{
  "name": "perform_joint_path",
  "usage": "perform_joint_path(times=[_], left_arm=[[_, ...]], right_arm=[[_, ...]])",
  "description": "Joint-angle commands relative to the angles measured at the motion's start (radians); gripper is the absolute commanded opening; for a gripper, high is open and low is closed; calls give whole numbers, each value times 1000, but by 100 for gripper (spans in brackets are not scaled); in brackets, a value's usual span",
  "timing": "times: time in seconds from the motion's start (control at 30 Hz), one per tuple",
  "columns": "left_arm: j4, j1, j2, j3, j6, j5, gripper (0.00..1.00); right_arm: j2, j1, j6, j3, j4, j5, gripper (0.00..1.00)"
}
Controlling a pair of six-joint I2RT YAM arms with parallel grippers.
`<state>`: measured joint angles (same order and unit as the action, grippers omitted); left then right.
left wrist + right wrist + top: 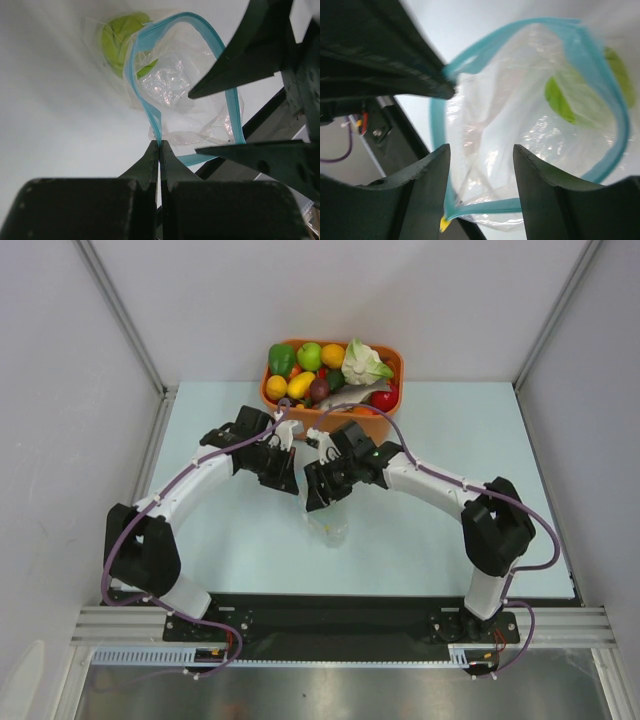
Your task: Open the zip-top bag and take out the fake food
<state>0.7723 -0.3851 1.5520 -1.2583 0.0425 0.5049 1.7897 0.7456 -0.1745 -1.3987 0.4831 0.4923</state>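
The left gripper's [159, 145] dark tapered fingers pinch tight on the light-blue zip strip [145, 95] of the zip-top bag [175, 85], whose mouth gapes in a loop. The right gripper's [481, 155] fingers stand spread at the opposite rim. Inside the crinkly clear film lies a smooth lime-green round fruit [117, 42]. The bag hangs near the orange tub [275, 398], on its arm-base side.

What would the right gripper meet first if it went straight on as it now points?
Likely the zip-top bag: the right gripper, jaws open, points into its mouth, clear plastic straight ahead; depth is unclear.
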Motion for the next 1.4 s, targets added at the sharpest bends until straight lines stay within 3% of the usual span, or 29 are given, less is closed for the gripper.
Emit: perform_joint_path(times=[0.0,0.23,0.43,0.53,0.57,0.77,1.23,1.37], left_arm=[[-15,-6,-18,-13,-21,30,0],[-14,-11,-1,-15,-26,44,1],[-10,-18,6,-21,-30,52,0],[-8,-18,10,-23,-33,52,0],[-7,-18,13,-23,-33,53,0],[-7,-20,23,-24,-33,60,0],[5,-20,43,-42,-36,53,0],[8,-20,45,-49,-38,46,0]], right_arm=[[19,6,-45,18,-81,-142,59],[79,6,-59,35,-121,-291,59],[108,8,-71,27,-195,-336,65],[114,8,-77,26,-230,-343,70],[115,8,-77,27,-239,-345,77],[135,8,-59,32,-325,-356,84],[231,6,-22,46,-468,-327,83],[252,8,-11,24,-472,-296,75]])
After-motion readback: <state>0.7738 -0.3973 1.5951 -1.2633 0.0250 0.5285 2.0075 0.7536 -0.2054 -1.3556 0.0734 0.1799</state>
